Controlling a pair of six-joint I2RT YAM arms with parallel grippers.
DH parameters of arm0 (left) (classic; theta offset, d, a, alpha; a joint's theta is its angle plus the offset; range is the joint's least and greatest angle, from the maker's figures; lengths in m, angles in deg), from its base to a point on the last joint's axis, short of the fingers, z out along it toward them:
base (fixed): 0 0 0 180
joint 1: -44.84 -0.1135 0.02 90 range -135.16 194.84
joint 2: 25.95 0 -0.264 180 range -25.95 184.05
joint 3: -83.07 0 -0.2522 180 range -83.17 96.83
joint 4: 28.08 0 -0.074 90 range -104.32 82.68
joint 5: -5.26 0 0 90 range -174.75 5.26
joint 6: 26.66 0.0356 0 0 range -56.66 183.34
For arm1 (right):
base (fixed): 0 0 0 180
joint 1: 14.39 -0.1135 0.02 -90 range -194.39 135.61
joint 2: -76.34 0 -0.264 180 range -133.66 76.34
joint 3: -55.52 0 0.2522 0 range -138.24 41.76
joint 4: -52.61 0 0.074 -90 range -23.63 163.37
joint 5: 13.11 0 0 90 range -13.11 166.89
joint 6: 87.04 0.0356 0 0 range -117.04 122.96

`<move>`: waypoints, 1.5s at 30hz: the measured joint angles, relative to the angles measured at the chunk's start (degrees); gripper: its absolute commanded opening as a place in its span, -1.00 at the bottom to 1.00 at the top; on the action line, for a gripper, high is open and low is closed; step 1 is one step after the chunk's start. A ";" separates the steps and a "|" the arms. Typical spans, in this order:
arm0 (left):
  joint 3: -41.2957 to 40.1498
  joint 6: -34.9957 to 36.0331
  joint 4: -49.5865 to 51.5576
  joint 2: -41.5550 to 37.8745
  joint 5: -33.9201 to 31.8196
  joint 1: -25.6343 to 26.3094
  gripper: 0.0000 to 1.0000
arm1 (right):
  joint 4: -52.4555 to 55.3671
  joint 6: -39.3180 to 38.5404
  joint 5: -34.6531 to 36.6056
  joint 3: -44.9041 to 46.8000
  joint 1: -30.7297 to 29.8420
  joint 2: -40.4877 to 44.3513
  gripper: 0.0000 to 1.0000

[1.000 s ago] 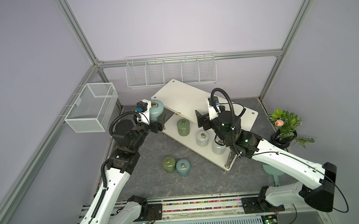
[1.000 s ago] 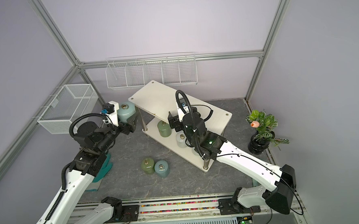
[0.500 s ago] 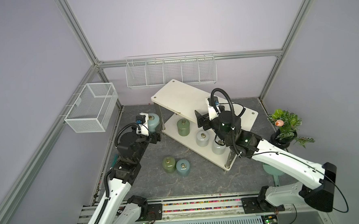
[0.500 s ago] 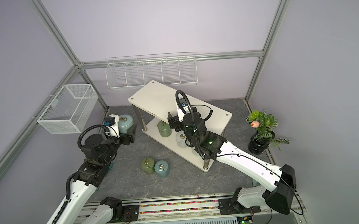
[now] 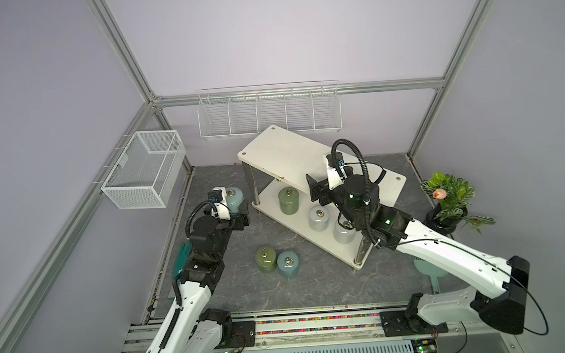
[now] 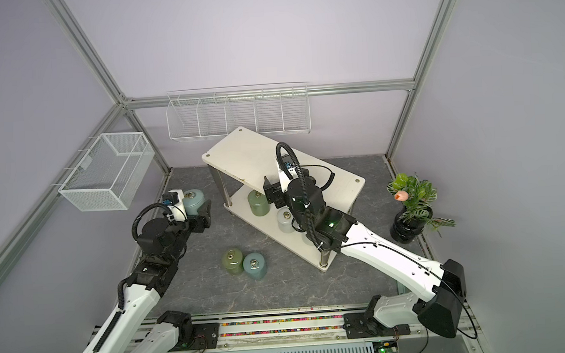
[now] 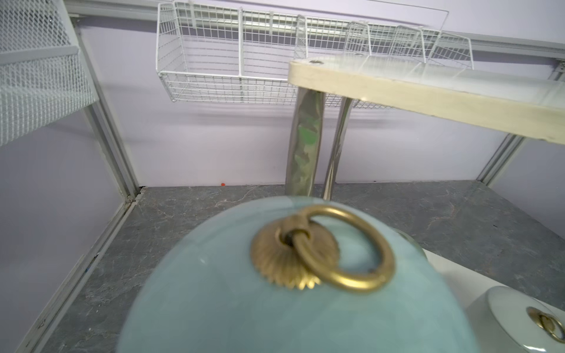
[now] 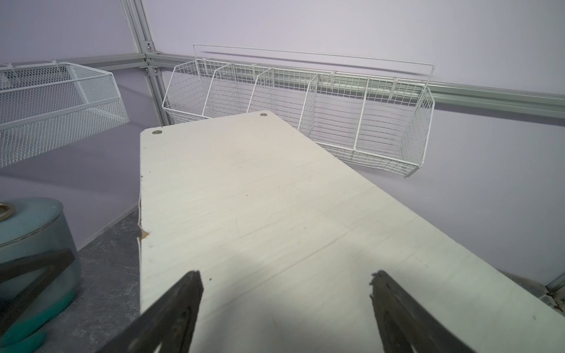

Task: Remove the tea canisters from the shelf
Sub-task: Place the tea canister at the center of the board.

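Note:
My left gripper (image 5: 233, 209) is shut on a light blue tea canister (image 5: 235, 199) (image 6: 193, 202), well above the floor just left of the shelf (image 5: 283, 150). In the left wrist view that canister (image 7: 290, 290) fills the foreground and hides the fingers. On the shelf's lower tier stand an olive canister (image 5: 288, 201) and two grey-white ones (image 5: 319, 218) (image 5: 343, 231). On the floor in front, an olive canister (image 5: 265, 259) and a light blue one (image 5: 288, 264) stand side by side. My right gripper (image 5: 318, 190) (image 8: 286, 293) hangs open and empty over the shelf's top board (image 8: 244, 198).
A mesh basket (image 5: 145, 173) hangs on the left wall. A divided wire basket (image 5: 268, 113) hangs on the back wall, just behind the shelf. A plant in a black vase (image 5: 448, 205) stands at the right. A teal object (image 5: 181, 255) lies beside the left arm.
My left arm has drawn back from the shelf's left corner and come down toward the floor, carrying the light blue canister. The right arm has not moved.

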 measured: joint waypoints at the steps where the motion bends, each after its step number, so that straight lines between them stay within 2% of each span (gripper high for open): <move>1: -0.52 -0.31 -0.74 0.46 0.13 -0.33 0.52 | 0.00 0.00 0.00 -0.02 0.00 0.00 0.78; 11: -4.37 -3.28 -7.61 6.80 0.70 -1.33 0.52 | 0.17 -0.02 -0.44 -1.09 0.00 -1.20 0.78; 19: -8.02 -5.22 -10.67 8.52 -0.13 -2.38 0.52 | 0.20 -0.02 -0.50 -1.22 0.00 -1.36 0.78; 36: -10.78 -10.40 -17.75 17.33 -1.40 -3.17 0.52 | -1.27 -0.02 -1.36 0.13 0.00 -0.46 0.78; 45: -12.55 -11.87 -17.81 15.85 -2.08 -2.60 0.52 | -3.13 0.00 -2.32 2.69 0.00 1.73 0.78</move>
